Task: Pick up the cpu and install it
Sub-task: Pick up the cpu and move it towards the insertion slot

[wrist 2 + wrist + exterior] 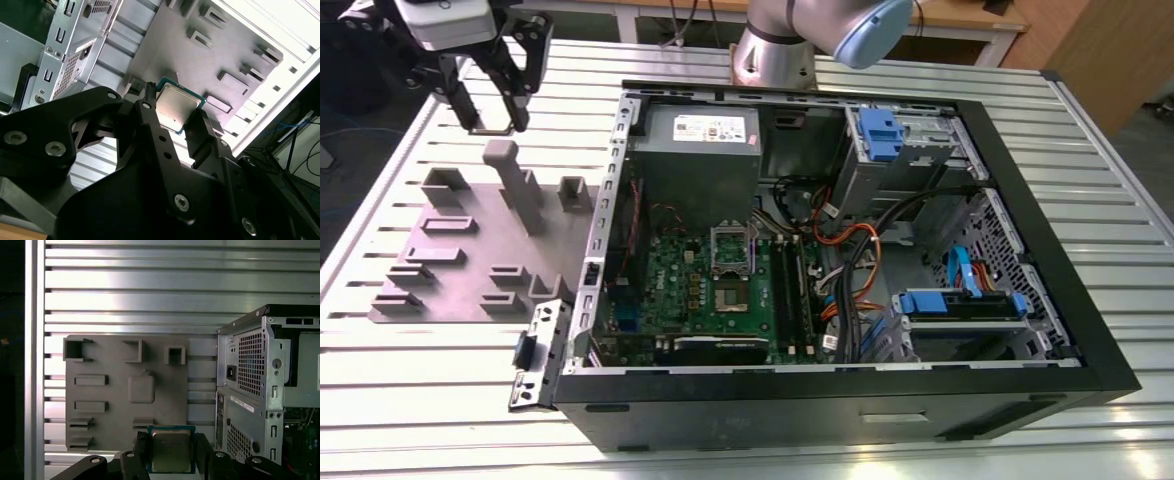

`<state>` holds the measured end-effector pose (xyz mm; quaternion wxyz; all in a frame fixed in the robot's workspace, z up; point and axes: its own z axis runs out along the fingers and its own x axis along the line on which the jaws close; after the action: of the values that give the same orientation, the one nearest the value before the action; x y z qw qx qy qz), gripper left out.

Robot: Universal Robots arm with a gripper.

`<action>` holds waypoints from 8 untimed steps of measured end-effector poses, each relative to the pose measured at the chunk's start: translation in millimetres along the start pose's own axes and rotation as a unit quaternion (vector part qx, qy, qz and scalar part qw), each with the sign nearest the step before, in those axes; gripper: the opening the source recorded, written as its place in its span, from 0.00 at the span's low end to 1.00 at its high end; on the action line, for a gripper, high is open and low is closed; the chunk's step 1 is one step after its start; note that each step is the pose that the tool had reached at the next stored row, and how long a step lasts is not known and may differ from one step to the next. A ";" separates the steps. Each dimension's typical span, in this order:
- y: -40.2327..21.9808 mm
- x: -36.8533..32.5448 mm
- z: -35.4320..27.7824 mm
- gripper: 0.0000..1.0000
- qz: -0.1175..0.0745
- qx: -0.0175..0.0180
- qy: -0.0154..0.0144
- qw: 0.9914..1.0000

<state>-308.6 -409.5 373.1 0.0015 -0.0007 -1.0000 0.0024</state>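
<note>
One cpu was logged. One gripper with two fingers was recorded at upper left of the exterior view. One grey fixture plate, one open computer case and one green circuit board were counted.

- What does the arm look like?
- A silver-grey tube with a pale blue joint cap.
- And the gripper?
- Black linkage fingers, round silver screws, and a pale grey housing above.
</note>
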 end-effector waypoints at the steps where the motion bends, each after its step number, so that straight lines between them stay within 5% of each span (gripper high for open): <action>1: 0.0 -0.5 0.0 0.47 0.000 0.000 0.000 1.000; 8: 0.0 -4.3 0.0 0.47 0.000 0.000 0.000 1.000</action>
<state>-304.2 -409.6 373.2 0.0015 -0.0007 -1.0000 0.0024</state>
